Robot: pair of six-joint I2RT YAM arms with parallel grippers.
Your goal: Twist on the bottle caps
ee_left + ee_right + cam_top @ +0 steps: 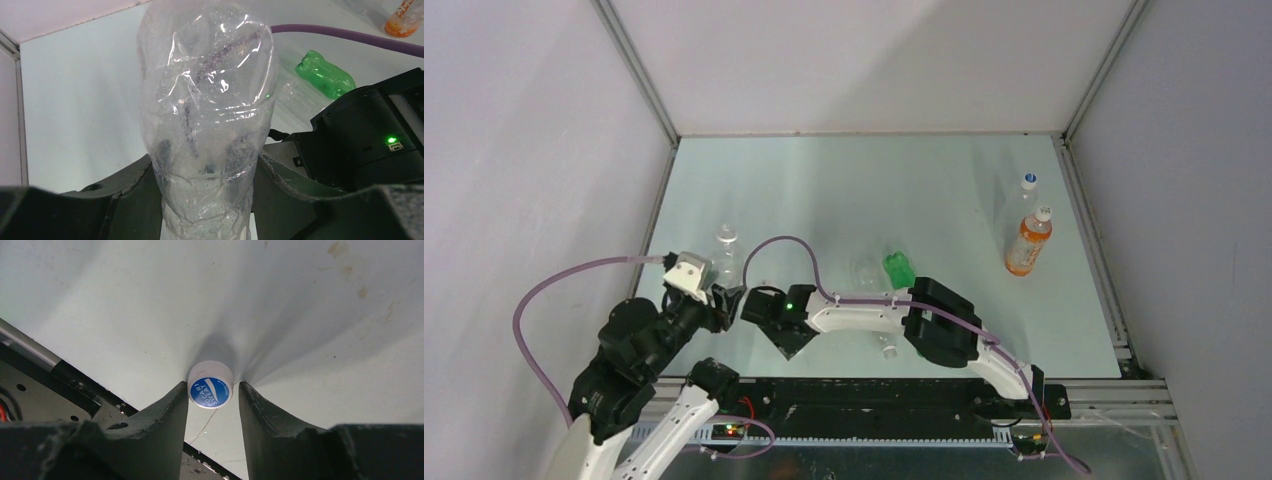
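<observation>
Pale green table (844, 190), walled on 3 sides.
At the far right 2 bottles stand close together: an orange bottle (1028, 243) capped in white and, just behind it, a clear bottle (1027, 195) with a blue top. Near the middle 1 crushed green bottle (898, 269) lies on its side. By the near edge sits 1 white-and-blue cap (210, 385).

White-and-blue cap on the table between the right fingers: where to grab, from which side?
Pinch the white side wall of the white-and-blue cap across its width, coming straight down. It sits flat on the table, printed top up, so only the round wall offers opposing faces. The right pincer straddles it, jaws not yet closed.
</observation>
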